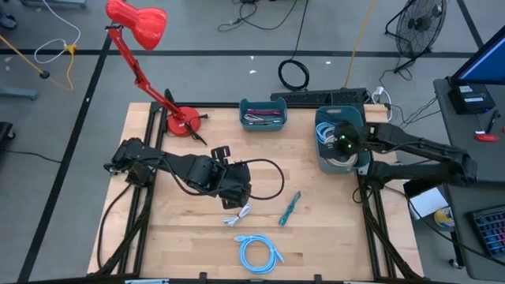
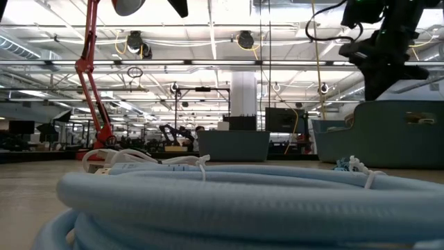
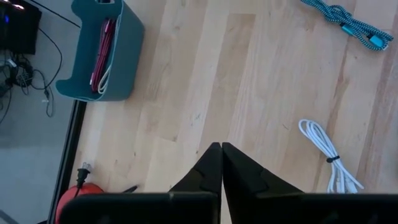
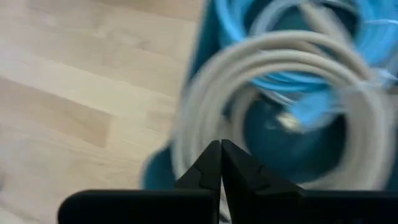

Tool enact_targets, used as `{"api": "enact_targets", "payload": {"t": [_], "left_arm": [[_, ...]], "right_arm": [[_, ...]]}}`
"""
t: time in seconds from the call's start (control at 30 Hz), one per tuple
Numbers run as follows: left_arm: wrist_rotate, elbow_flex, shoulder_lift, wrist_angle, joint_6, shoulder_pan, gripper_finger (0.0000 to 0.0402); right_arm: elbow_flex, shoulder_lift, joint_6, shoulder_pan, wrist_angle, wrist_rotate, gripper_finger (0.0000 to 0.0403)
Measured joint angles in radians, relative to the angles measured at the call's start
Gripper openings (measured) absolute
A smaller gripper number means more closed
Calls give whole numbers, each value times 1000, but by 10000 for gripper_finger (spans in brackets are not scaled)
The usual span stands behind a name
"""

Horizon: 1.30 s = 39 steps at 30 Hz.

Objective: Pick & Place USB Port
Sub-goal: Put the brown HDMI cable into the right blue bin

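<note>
The right gripper (image 4: 221, 146) hangs over the large teal bin (image 1: 325, 118) at the right end of the table (image 1: 316, 237), its fingers pressed together with nothing between them. Directly under it, inside that bin, lie a coiled off-white cable (image 4: 205, 93) and a light blue cable (image 4: 298, 81) looped within it.

The left gripper (image 3: 221, 149) is held high over the middle of the table, its fingers likewise pressed together and pinching nothing. Just beside it on the bare wood lies a white USB cable (image 3: 326, 155), bundled with a tie. A little farther out from the same gripper is a teal braided cable (image 3: 348, 22), and nearer the table's front edge a coiled light blue cable (image 1: 259, 254), which fills the foreground of the low view. Well ahead of the left gripper, at the table's far edge, stands a small teal bin (image 3: 102, 50) holding red and white cables. The base of a red desk lamp (image 1: 183, 121) stands on the far left part of the table, apart from both grippers
</note>
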State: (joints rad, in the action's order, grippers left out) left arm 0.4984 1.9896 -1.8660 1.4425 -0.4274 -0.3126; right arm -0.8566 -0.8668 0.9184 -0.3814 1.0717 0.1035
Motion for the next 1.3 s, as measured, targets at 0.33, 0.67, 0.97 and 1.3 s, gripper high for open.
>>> {"api": "enact_targets", "payload": {"t": [0.33, 0.67, 0.97, 1.3], "left_arm": [[0, 0, 0, 3, 5, 0, 17], [0, 0, 0, 11, 5, -4, 14], [0, 0, 0, 11, 11, -3, 7], [-1, 0, 0, 11, 6, -3, 3]], "right_arm": [[0, -97, -8, 52, -32, -3, 0], [0, -63, 48, 58, 149, 125, 0], [0, -63, 122, 58, 298, 255, 0], [104, -63, 143, 58, 280, 235, 0]]}}
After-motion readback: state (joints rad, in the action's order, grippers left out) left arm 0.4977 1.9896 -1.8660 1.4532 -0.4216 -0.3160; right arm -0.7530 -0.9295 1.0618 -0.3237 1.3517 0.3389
